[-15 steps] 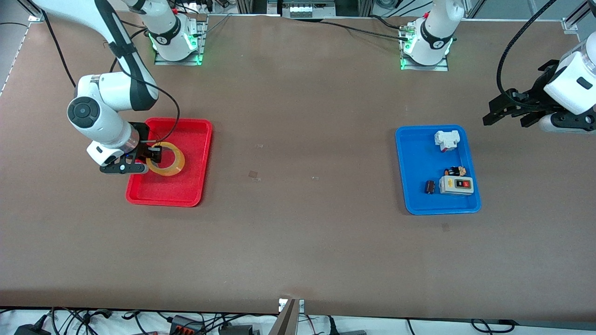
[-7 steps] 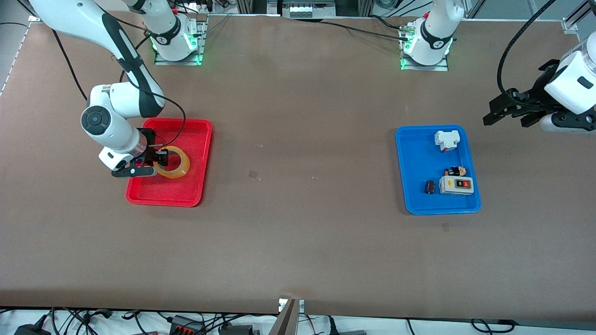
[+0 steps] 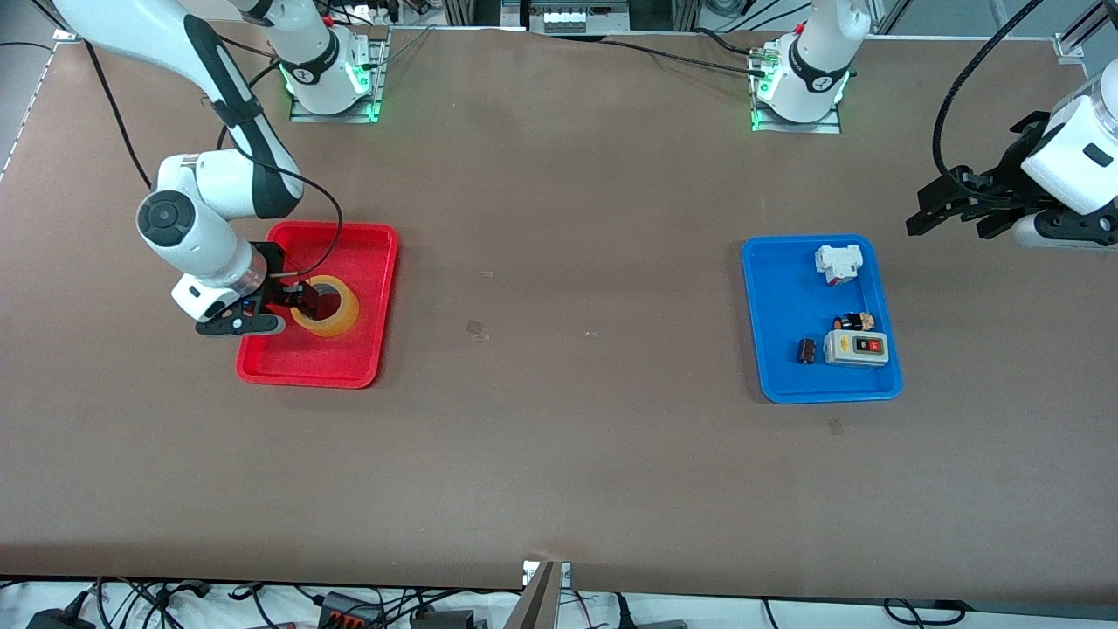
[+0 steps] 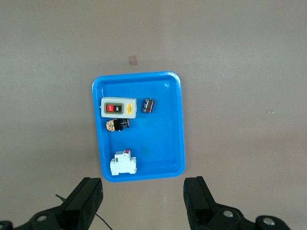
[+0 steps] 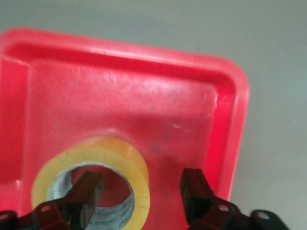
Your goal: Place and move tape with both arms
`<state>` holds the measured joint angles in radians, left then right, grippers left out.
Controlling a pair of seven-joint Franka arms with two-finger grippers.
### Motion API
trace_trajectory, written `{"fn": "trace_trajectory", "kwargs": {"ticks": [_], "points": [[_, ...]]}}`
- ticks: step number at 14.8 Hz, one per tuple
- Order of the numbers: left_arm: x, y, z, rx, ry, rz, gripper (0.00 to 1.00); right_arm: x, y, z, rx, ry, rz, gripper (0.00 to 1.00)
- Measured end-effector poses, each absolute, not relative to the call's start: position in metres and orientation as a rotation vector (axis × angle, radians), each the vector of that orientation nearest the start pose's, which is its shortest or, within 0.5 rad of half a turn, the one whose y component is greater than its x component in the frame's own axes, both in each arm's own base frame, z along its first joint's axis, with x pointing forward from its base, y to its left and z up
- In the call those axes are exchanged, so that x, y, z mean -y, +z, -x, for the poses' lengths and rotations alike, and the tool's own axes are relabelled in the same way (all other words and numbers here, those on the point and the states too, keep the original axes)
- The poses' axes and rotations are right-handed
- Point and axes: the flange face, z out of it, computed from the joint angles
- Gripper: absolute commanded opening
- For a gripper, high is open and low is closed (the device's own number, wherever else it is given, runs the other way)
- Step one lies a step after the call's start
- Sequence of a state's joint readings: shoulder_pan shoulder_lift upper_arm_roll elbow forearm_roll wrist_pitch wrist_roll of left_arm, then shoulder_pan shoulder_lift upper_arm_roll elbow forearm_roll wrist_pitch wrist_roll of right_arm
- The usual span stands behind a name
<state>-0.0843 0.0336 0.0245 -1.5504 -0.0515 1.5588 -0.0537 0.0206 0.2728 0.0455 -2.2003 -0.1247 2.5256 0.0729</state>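
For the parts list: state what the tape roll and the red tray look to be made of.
Tape: translucent yellow plastic film, probably, wound in a ring; glossy, with pale inner layers showing through.
Red tray: likely moulded plastic; uniform colour, rounded rim, soft sheen, faint scuffs.

The tape (image 3: 325,306) (image 5: 98,179), a translucent yellow ring with a wide round hole, lies flat in the red tray (image 3: 349,367) (image 5: 120,86) at the right arm's end of the table, its wall between parted fingers.
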Motion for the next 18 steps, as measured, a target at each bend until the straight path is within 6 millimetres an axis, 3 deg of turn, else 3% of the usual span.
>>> {"fn": "trace_trajectory", "kwargs": {"ticks": [3,6,10,12,14,18], "points": [[0.039,0.614,-0.562,-0.010,0.044,3.190,1.00,-0.038,0.324,-0.582,0.124,-0.115,3.211,0.98],[0.039,0.615,-0.563,-0.009,0.034,3.191,1.00,-0.038,0.403,-0.601,0.090,-0.102,3.230,0.98],[0.040,0.615,-0.563,-0.010,0.030,3.191,1.00,-0.045,0.520,-0.609,0.039,-0.079,3.247,0.98],[0.040,0.615,-0.563,-0.011,0.031,3.191,1.00,-0.055,0.566,-0.604,0.004,-0.068,3.248,0.98],[0.040,0.615,-0.563,-0.012,0.031,3.191,1.00,-0.065,0.593,-0.598,-0.019,-0.042,3.246,0.98],[0.041,0.615,-0.563,-0.013,0.031,3.191,1.00,-0.079,0.624,-0.584,-0.025,0.019,3.209,0.98]]}}
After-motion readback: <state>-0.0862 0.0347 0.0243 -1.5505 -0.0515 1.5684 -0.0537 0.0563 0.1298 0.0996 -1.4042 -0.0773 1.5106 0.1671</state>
